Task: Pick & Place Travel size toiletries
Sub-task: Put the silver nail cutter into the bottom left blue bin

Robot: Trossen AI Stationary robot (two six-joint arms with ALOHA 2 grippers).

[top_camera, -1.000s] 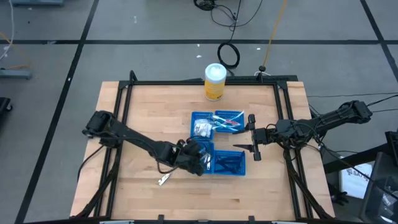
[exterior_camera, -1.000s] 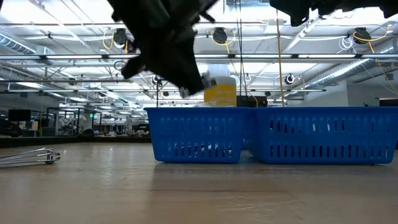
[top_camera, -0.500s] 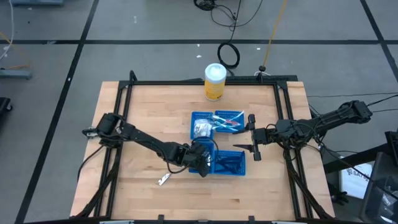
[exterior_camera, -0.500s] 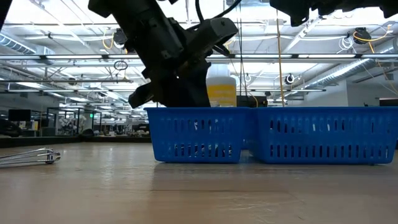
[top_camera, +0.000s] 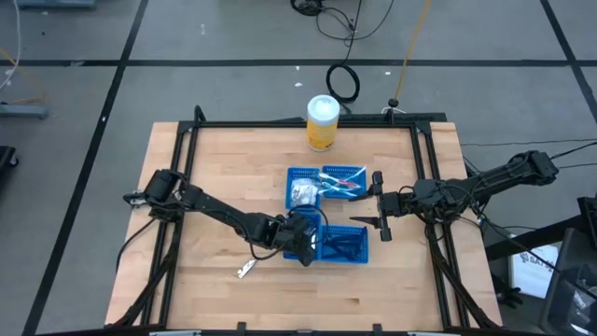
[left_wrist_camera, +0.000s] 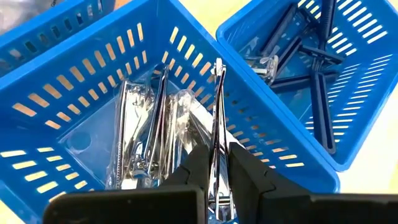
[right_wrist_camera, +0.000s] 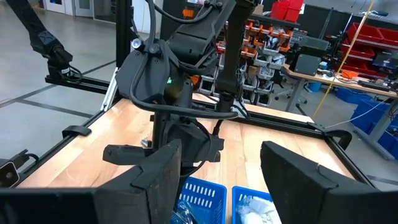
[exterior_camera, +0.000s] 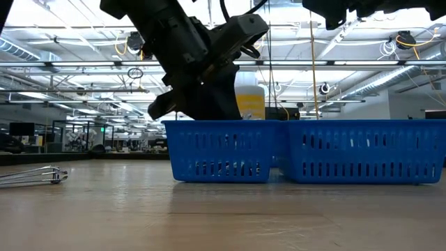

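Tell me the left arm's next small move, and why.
Probably open the fingers and let go. The left gripper is shut on a silvery nail clipper, held upright directly above the blue tray that already contains matching wrapped clippers. A slight lowering first might soften the drop. The right gripper waits open beside the trays.

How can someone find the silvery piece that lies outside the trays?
Look at the wooden table and the blue trays at its middle. Below and left of the trays in the high view, a thin silvery piece lies on bare wood. It and the yellow container are in no tray.
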